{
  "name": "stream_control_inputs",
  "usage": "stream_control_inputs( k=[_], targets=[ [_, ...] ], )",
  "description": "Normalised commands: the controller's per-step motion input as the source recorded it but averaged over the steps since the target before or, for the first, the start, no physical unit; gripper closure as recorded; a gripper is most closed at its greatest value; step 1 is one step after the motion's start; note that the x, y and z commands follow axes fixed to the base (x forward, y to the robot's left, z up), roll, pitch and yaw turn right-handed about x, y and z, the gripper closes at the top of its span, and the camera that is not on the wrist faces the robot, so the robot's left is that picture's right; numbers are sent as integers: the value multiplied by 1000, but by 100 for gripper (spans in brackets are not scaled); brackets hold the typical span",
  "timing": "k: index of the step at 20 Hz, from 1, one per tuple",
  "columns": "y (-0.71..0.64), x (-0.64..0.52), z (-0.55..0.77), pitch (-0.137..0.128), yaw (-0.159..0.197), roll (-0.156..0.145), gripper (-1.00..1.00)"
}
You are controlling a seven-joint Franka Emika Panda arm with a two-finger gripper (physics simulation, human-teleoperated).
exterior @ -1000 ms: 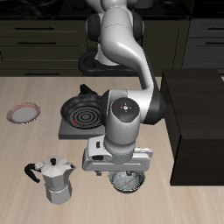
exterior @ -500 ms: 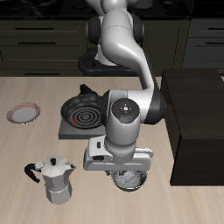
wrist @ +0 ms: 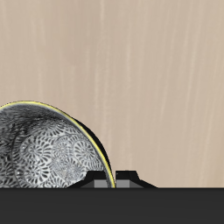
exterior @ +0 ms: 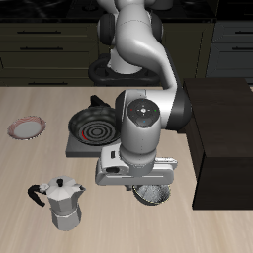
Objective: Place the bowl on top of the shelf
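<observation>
The bowl (exterior: 154, 194) is black with a speckled white inside. It hangs just under my gripper (exterior: 148, 185), a little above the table near its front edge. The gripper is shut on the bowl's rim. In the wrist view the bowl (wrist: 44, 150) shows its patterned inside and yellowish rim, right against the fingertips (wrist: 105, 178), with bare wood table beyond. The shelf (exterior: 225, 128) is a large dark brown box with a flat top, standing beside the arm. The bowl is lower than the shelf's top and close to its side wall.
A silver moka pot (exterior: 62, 203) stands near the front edge. Farther back a black frying pan (exterior: 92, 125) sits on the grey stove plate (exterior: 71, 146). A pinkish red-rimmed plate (exterior: 27, 126) lies toward the table's far side edge.
My gripper has risen and shifted slightly toward the shelf. The bowl has come up off the table with it.
</observation>
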Motion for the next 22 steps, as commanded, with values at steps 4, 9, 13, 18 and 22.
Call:
stream_control_inputs(
  k=[4,9,13,18,22],
  targets=[
    [13,-136,496,-76,-9,4,100],
    [53,-83,228,-37,25,1,100],
    [-48,-196,520,-71,-12,-7,100],
    [-35,-182,424,-55,3,-1,100],
    [-120,-162,292,-38,12,-34,100]
  ],
)
